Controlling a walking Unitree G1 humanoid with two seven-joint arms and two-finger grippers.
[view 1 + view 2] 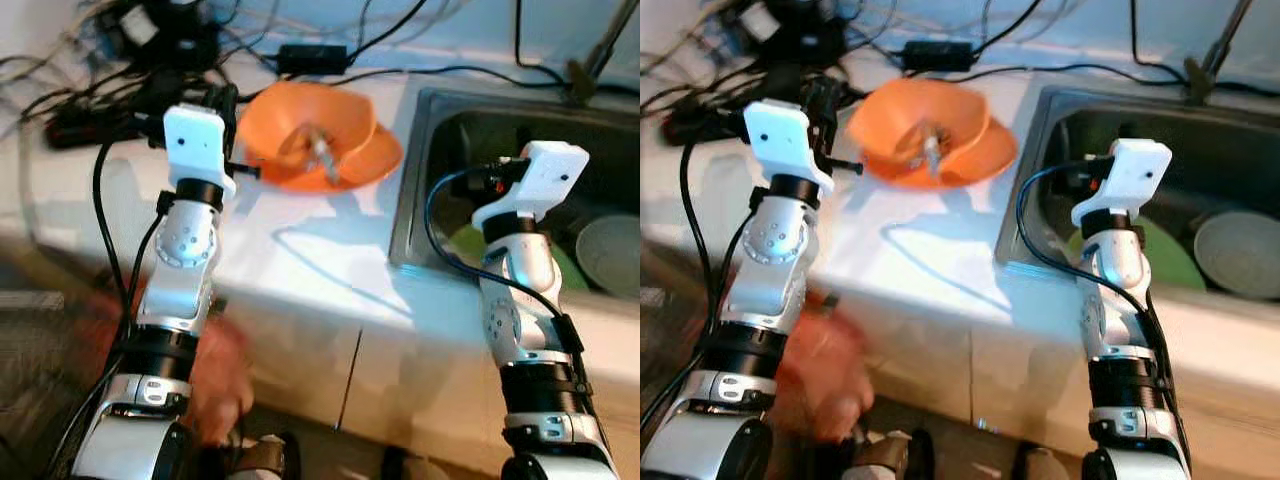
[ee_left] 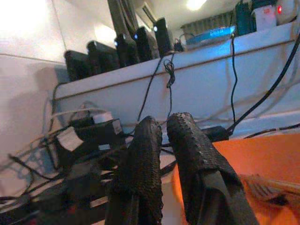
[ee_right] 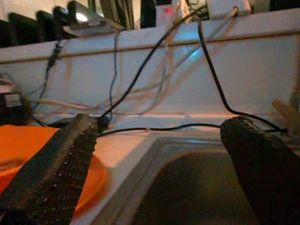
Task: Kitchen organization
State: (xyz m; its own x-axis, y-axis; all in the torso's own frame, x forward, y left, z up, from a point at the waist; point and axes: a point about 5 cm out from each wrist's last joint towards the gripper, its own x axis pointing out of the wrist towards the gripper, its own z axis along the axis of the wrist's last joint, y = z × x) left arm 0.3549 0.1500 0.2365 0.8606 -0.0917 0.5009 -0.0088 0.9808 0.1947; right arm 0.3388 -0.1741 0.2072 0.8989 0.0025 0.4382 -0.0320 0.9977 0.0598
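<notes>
White counter (image 1: 300, 270) with a steel sink (image 1: 425, 120) set into it on the robot's right. An orange bowl (image 1: 355, 130) sits on the counter just left of the sink rim, tilted a bit, with a metal utensil (image 1: 322, 155) lying inside; could be a fork or whisk, too blurred to tell. Behind the bowl, a tangle of black cables (image 1: 120, 60) and a black power brick (image 1: 312, 57) lie along the back of the counter by the wall.

Left gripper (image 2: 161, 140) is raised over the counter at the bowl's left edge; the wrist view has its two black fingers (image 2: 140, 164) pressed almost together, jaws closed on nothing, with the orange bowl rim just beside and below them. The cables and adapters sit beyond the fingertips.

Right gripper (image 3: 159, 136) is held over the near left part of the sink, jaws spread wide, nothing between them. Its wrist view looks along the sink basin toward the back wall, with a thin black cable (image 3: 187, 126) running across the counter edge and the orange bowl off to one side.

Inside the sink: a green plate (image 1: 1165, 255) partly hidden behind the right arm, and a grey round dish (image 1: 608, 250) further right. A dark faucet stem (image 1: 590, 65) stands at the back of the sink.

Below the counter, white cabinet doors (image 1: 300, 360). A blurred reddish shape (image 1: 215, 370) shows low beside the left arm; cannot tell what it is.
</notes>
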